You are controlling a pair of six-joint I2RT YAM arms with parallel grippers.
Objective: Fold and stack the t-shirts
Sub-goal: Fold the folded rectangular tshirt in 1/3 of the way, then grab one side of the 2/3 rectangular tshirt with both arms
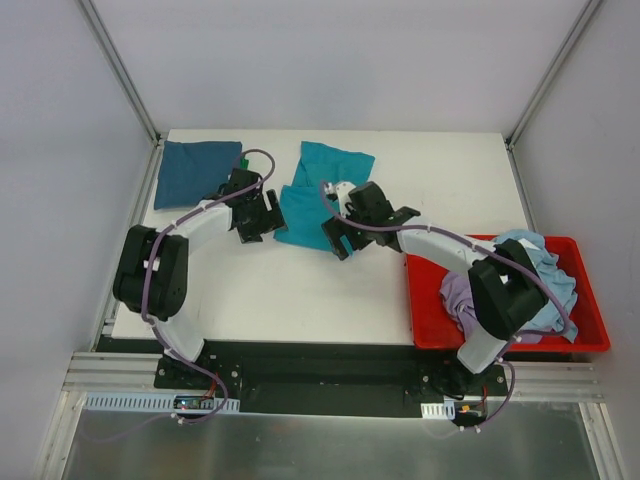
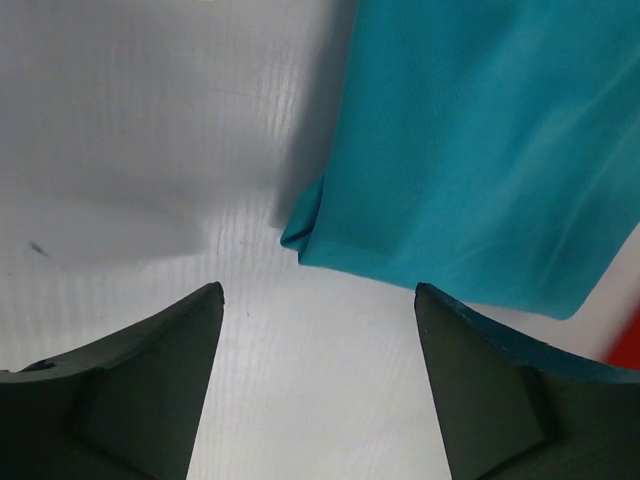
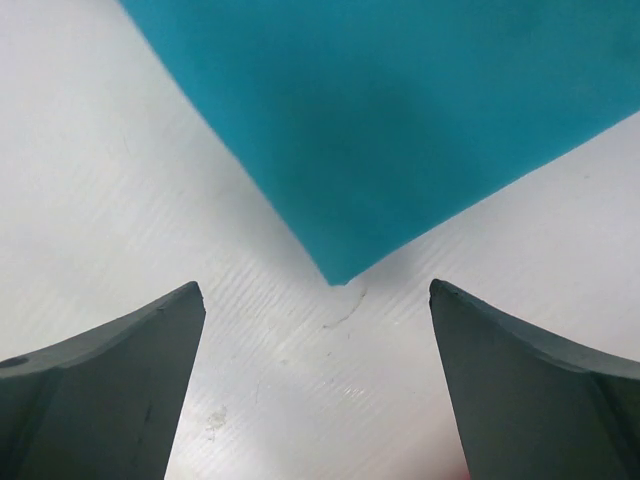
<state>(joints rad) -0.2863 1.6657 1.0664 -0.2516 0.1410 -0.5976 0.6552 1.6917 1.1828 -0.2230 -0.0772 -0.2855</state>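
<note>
Top view, teal t-shirt: we see it partly folded near the middle of the table's far edge.
Top view, blue t-shirt: folded, at the far left corner.
Top view, red bin: near right corner, heaped with loose shirts.
Left wrist view, left gripper: we see the jaws apart, empty, over bare table beside the teal corner.
Right wrist view, right gripper: jaws apart, empty, a teal corner pointing between them.
</note>
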